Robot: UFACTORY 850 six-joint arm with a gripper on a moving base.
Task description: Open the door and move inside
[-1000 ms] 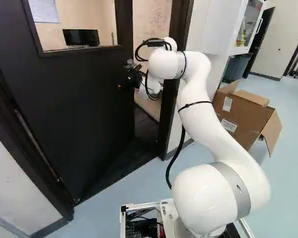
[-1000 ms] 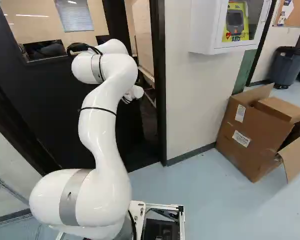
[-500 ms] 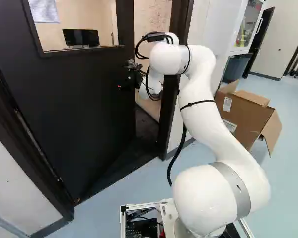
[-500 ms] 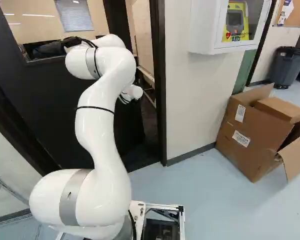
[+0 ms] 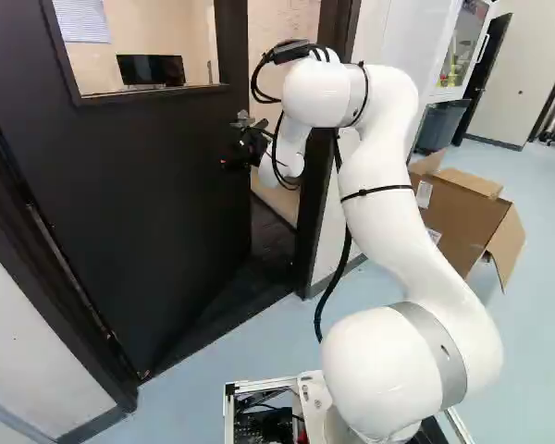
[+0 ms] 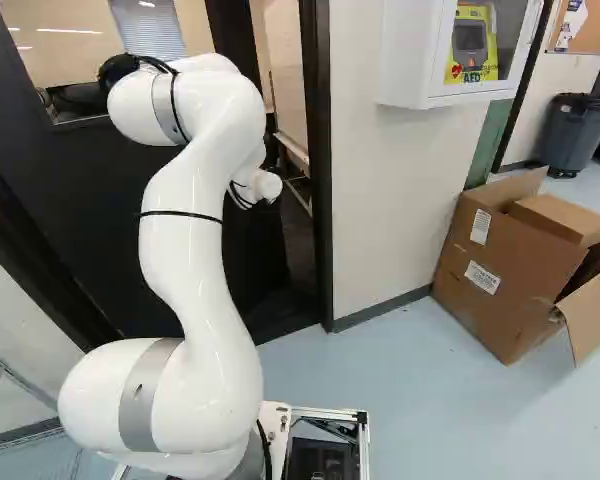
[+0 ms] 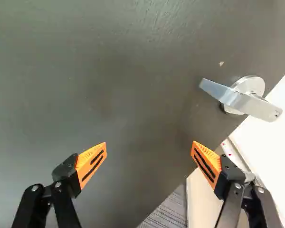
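Standing ajar at about eleven o'clock from the moving base [image 6: 276, 425], the black door [image 5: 139, 213] is swung inward, leaving a narrow gap at its free edge. From where I stand, that looks like enough room to push through, though hardly enough for the base to pass. The door frame [image 5: 310, 231] rises on the far side of that gap, near twelve o'clock. The white arm [image 5: 388, 231] goes up from the base and bends over toward the door, I suppose so the push can land near the free edge, far from the hinges, where it takes least force. Off at two o'clock, a cardboard carton [image 6: 500, 270] sits on the floor, out of the way ahead.

The tool [image 7: 149, 142] is open, its fingers spread wide with nothing between them, facing the door's dark panel; whether it touches, I can't tell. The lever handle [image 7: 242, 100] lies at about two o'clock from it, taking twelve as ahead of the fingertips, ungripped. With the door already off its latch, the lever probably needs no more turning, so a steady shove inward seems next. Driving in too soon could catch the frame.
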